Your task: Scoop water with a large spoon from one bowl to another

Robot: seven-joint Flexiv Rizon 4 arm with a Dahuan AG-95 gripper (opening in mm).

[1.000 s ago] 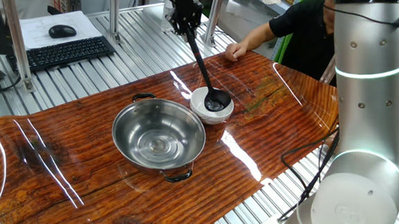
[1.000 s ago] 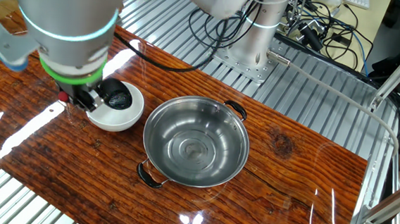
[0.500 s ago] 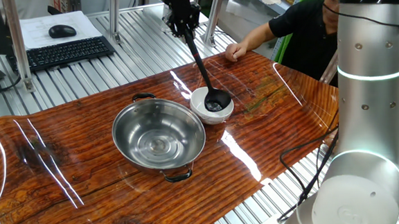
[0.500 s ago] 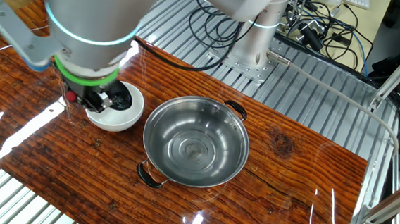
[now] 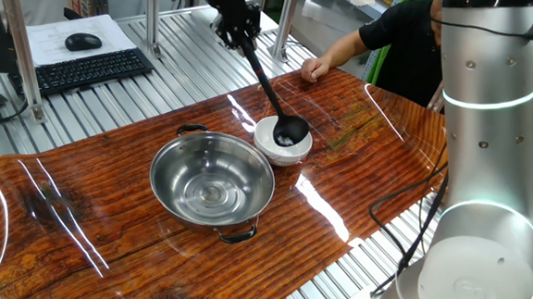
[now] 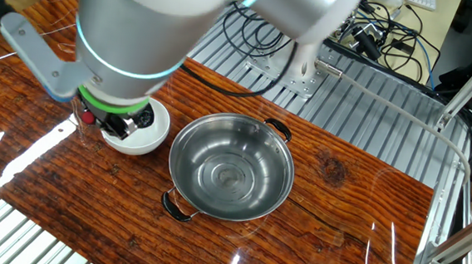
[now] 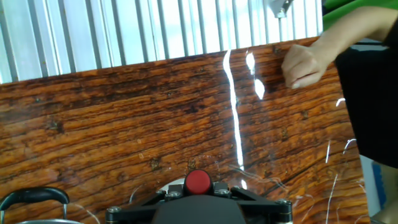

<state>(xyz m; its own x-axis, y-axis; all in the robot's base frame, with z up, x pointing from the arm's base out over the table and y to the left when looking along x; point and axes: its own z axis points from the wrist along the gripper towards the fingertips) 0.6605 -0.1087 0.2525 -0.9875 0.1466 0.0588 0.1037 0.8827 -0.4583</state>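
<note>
Gripping the large spoon handle top, fingers closed.

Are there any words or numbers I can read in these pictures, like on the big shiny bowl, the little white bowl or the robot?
No text can be read anywhere.
Steel bowl: no label or mark shows.
White bowl: plain.
Black ladle: plain.
Robot arm: only a glowing ring, no letters.
Keyboard: keys too small to read.
Paper under the mouse: print too small and blurred.
Red button in the hand view: no writing.
</note>
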